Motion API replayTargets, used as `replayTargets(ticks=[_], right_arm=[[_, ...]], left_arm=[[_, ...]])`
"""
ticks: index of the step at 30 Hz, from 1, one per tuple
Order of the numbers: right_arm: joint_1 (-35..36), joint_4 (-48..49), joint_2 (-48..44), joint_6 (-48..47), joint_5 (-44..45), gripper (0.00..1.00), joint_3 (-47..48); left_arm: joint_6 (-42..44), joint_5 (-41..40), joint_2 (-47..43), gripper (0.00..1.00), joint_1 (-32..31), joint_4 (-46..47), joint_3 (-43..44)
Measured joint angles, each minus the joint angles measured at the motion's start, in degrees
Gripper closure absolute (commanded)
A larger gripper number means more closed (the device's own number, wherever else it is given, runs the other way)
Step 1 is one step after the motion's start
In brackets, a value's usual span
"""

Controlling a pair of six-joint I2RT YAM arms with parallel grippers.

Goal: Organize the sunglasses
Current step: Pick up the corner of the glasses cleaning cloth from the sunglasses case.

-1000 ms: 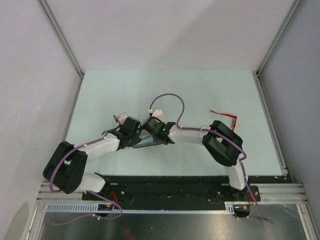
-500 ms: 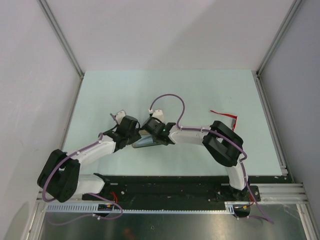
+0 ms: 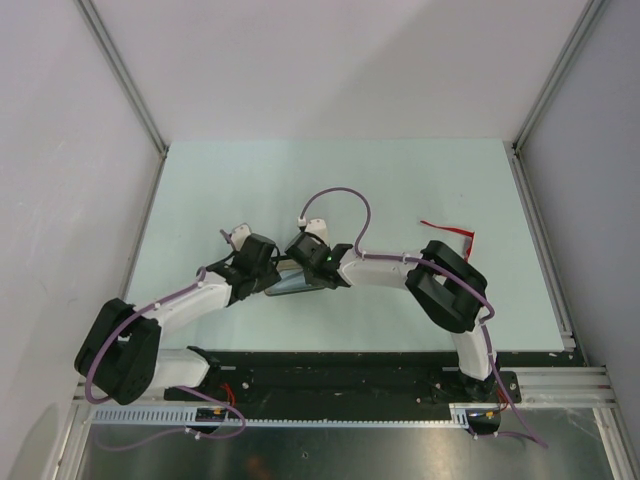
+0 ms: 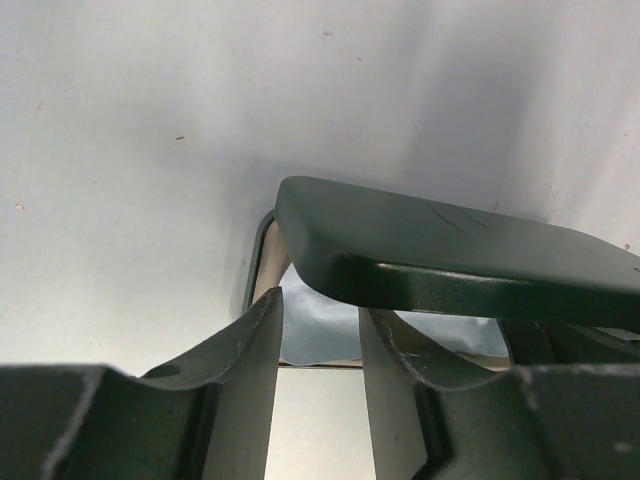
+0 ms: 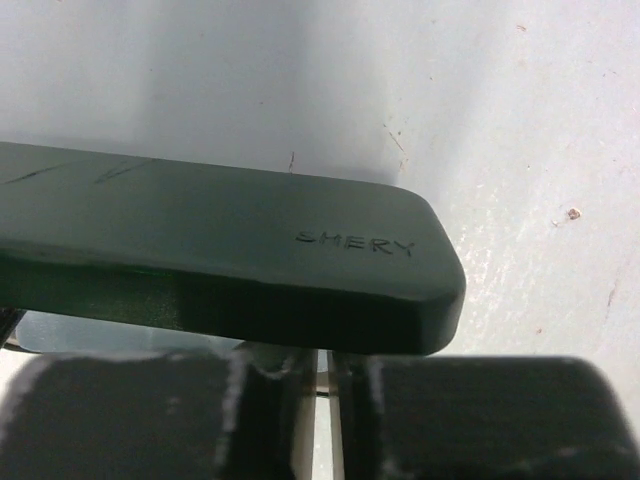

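The sunglasses (image 3: 446, 227) lie on the table (image 3: 400, 170) to the right of centre, beyond the right arm's elbow and well apart from both grippers. We judge them light, thin and easily bent. The lenses will scratch or smear, and the slim temple arms will flex or catch. We recommend taking hold at the bridge or at a hinge corner of the frame, never across a lens or at a temple tip. Both grippers meet at the black case (image 3: 292, 283) near the table's centre. The left gripper (image 4: 318, 330) is partly spread, with clear space between its fingers and nothing visibly held. The fingers of the right gripper (image 5: 322, 385) stand almost together, with only a thin pale strip between them. We cannot tell whether they pinch the rim of the case. The top view alone shows the sunglasses and their distance from the case. It shows the case open between the wrists, with the pale blue cloth inside. The left wrist view shows that the lid (image 4: 450, 255) is raised and that a blue cloth (image 4: 450, 335) lies inside. The right wrist view shows the embossed lettering on the lid and a sliver of the cloth, but neither wrist view shows the sunglasses.
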Motion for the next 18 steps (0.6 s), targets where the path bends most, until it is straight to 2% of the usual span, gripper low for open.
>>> replayTargets(ticks=[11, 18], right_arm=[[-0.13, -0.39, -1.11, 0.37, -1.97, 1.0, -0.5], [-0.13, -1.68, -5.31, 1.33, -3.82, 1.0, -0.92]], left_arm=[[0.26, 0.0, -0.7, 0.57, 0.0, -0.46, 0.02], [0.98, -0.04, -3.69, 0.57, 0.0, -1.44, 0.02]])
